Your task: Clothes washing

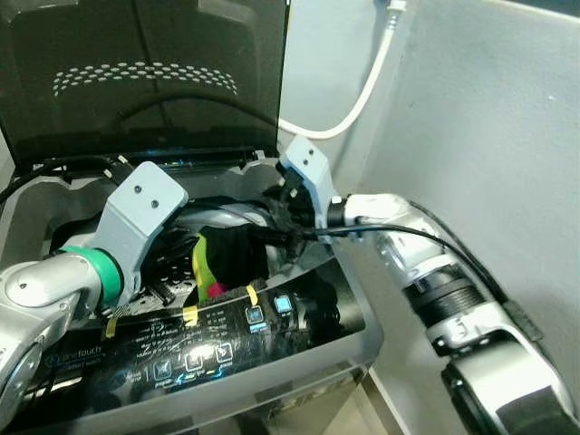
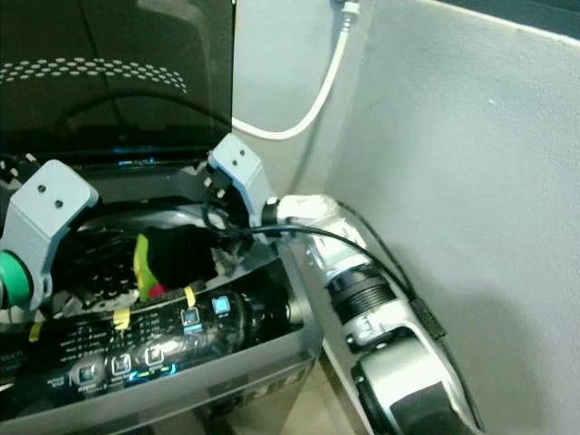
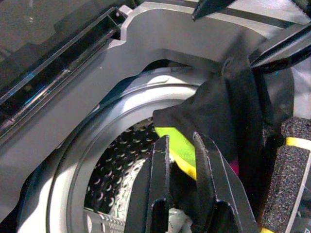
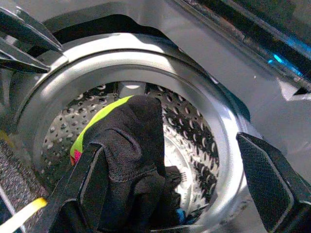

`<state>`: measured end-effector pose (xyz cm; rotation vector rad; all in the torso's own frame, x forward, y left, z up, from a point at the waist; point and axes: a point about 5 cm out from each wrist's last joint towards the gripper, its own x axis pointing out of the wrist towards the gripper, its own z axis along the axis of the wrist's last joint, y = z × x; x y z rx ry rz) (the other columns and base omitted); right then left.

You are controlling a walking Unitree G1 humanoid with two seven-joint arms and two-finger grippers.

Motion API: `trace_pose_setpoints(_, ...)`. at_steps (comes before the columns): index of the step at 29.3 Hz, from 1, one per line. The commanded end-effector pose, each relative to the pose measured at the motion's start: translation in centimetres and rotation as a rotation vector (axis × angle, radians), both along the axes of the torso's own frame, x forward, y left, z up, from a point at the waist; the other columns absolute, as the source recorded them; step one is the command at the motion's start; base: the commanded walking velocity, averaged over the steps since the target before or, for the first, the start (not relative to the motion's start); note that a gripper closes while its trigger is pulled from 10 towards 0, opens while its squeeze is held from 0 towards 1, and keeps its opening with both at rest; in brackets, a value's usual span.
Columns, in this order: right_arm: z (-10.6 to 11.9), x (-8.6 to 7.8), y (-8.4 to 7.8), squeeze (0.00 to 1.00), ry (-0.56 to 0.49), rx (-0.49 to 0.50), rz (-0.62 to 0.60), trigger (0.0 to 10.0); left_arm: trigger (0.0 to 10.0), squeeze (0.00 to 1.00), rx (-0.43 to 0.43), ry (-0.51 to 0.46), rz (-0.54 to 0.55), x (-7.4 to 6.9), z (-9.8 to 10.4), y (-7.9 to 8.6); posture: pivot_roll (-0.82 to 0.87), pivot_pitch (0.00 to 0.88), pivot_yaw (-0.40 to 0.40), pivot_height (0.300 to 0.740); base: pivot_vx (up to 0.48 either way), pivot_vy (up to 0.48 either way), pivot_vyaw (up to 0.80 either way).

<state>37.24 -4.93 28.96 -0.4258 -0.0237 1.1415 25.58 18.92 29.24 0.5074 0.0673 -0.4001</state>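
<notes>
A top-loading washing machine [image 1: 349, 340] stands with its lid [image 1: 145, 72] raised. A black garment [image 1: 231, 254] with yellow and pink patches hangs over the perforated drum [image 4: 189, 131]. My right gripper [image 4: 170, 143] is open wide above the drum, and the garment [image 4: 131, 141] drapes over one of its fingers [image 4: 90, 179]. My left gripper [image 3: 180, 138] reaches into the opening from the other side, its fingers nearly together just in front of the garment's [image 3: 218, 111] yellow patch. I cannot tell if it pinches the cloth.
The lit control panel [image 1: 208, 344] with yellow tape strips runs along the washer's front edge. A white hose [image 1: 362, 91] curves down behind the machine. A grey wall [image 1: 489, 136] stands close on the right, beside my right arm.
</notes>
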Motion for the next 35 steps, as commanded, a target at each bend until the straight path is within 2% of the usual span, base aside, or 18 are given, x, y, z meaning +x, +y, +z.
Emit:
trace_pose_setpoints(1, 0.2, -0.2, 0.0, 1.0, -0.011, -0.015, 0.013, 10.0, 10.0, 0.0, 0.006, 0.011, -0.026, -0.1, -0.1, -0.4, 0.1, 0.046, -0.017, 0.74, 0.0, 0.0, 0.0)
trace_pose_setpoints(3, 0.5, 0.0, -0.1, 1.0, -0.05, -0.003, -0.022, 10.0, 10.0, 0.0, 0.007, 0.011, -0.026, -0.1, -0.1, -0.3, 0.1, 0.048, -0.015, 0.74, 0.0, 0.0, 0.0)
trace_pose_setpoints(4, 0.9, 0.5, -0.3, 0.0, -0.054, 0.029, -0.07, 10.0, 10.0, 0.0, 0.007, 0.011, -0.026, 0.0, -0.1, -0.4, 0.11, 0.048, -0.016, 0.74, 0.0, 0.0, 0.0)
trace_pose_setpoints(5, 0.9, 0.5, -0.3, 0.0, -0.054, 0.029, -0.07, 10.0, 10.0, 0.0, 0.007, 0.011, -0.026, 0.0, -0.1, -0.4, 0.11, 0.048, -0.016, 0.74, 0.0, 0.0, 0.0)
trace_pose_setpoints(6, 1.7, 1.0, -0.6, 0.0, -0.047, 0.133, -0.13, 10.0, 10.0, 0.0, 0.0, 0.005, -0.025, 0.0, 0.0, -0.4, 0.11, 0.048, -0.019, 0.74, 0.0, 0.0, 0.0)
trace_pose_setpoints(9, 1.7, 1.0, -0.6, 0.0, -0.047, 0.133, -0.13, 10.0, 10.0, 0.0, 0.0, 0.005, -0.025, 0.0, 0.0, -0.4, 0.11, 0.048, -0.019, 0.74, 0.0, 0.0, 0.0)
trace_pose_setpoints(10, 2.8, 1.5, -1.0, 0.0, -0.046, 0.267, -0.196, 10.0, 10.0, 0.0, -0.011, -0.006, -0.017, 0.1, 0.1, -0.5, 0.12, 0.047, -0.028, 0.74, 0.0, 0.0, 0.0)
trace_pose_setpoints(11, 3.9, 2.6, -3.3, 0.0, -0.04, 0.537, -0.395, 10.0, 10.0, 0.0, -0.089, -0.098, 0.094, 1.1, 0.9, 0.1, 0.13, 0.047, -0.04, 0.74, 0.0, 0.0, 0.0)
trace_pose_setpoints(13, 3.9, 2.6, -3.3, 0.0, -0.04, 0.537, -0.395, 10.0, 10.0, 0.0, -0.089, -0.098, 0.094, 1.1, 0.9, 0.1, 0.13, 0.047, -0.04, 0.74, 0.0, 0.0, 0.0)
trace_pose_setpoints(14, 3.8, 3.2, -5.6, 0.0, -0.028, 0.714, -0.566, 10.0, 10.0, 0.0, -0.168, -0.184, 0.208, 1.9, 1.5, 0.8, 0.13, 0.048, -0.041, 0.74, 0.0, 0.0, 0.0)
trace_pose_setpoints(16, 3.8, 3.2, -5.6, 0.0, -0.028, 0.714, -0.566, 10.0, 10.0, 0.0, -0.168, -0.184, 0.208, 1.9, 1.5, 0.8, 0.13, 0.048, -0.041, 0.74, 0.0, 0.0, 0.0)
trace_pose_setpoints(18, 1.7, 2.9, -8.7, 0.0, -0.025, 0.859, -0.744, 10.0, 10.0, 0.0, -0.284, -0.243, 0.296, 3.2, 1.5, 0.4, 0.11, 0.052, -0.014, 0.74, 0.0, 0.0, 0.0)
trace_pose_setpoints(19, 1.7, 2.9, -8.7, 0.0, -0.025, 0.859, -0.744, 10.0, 10.0, 0.0, -0.284, -0.243, 0.296, 3.2, 1.5, 0.4, 0.11, 0.052, -0.014, 0.74, 0.0, 0.0, 0.0)
trace_pose_setpoints(21, 0.8, 2.1, -7.4, 0.0, 0.01, 0.735, -0.604, 10.0, 10.0, 0.0, -0.293, -0.235, 0.262, 3.4, 1.2, -0.3, 0.1, 0.055, 0.005, 0.74, 0.0, 0.0, 0.0)
trace_pose_setpoints(23, -0.3, 1.0, -5.5, 0.0, -0.017, 0.508, -0.455, 10.0, 10.0, 0.0, -0.292, -0.214, 0.216, 3.5, 0.9, -1.0, 0.09, 0.058, 0.019, 0.74, 0.0, 0.0, 0.0)
trace_pose_setpoints(24, -1.0, 0.4, -4.4, 0.0, 0.041, 0.435, -0.35, 10.0, 10.0, 0.0, -0.26, -0.22, 0.21, 3.7, 1.1, -0.8, 0.1, 0.056, 0.028, 0.74, 0.0, 0.0, 0.0)
trace_pose_setpoints(33, -1.7, -1.2, -2.9, 0.0, 0.086, 0.352, -0.152, 10.0, 10.0, 0.0, -0.25, -0.252, 0.234, 3.8, 1.9, -0.1, 0.11, 0.059, 0.026, 0.74, 0.0, 0.0, 0.0)
trace_pose_setpoints(35, -1.1, -2.4, -0.8, 0.0, 0.062, 0.368, -0.034, 10.0, 10.0, 0.0, -0.252, -0.259, 0.214, 3.6, 2.0, 0.1, 0.1, 0.061, 0.024, 0.74, 0.0, 0.0, 0.0)
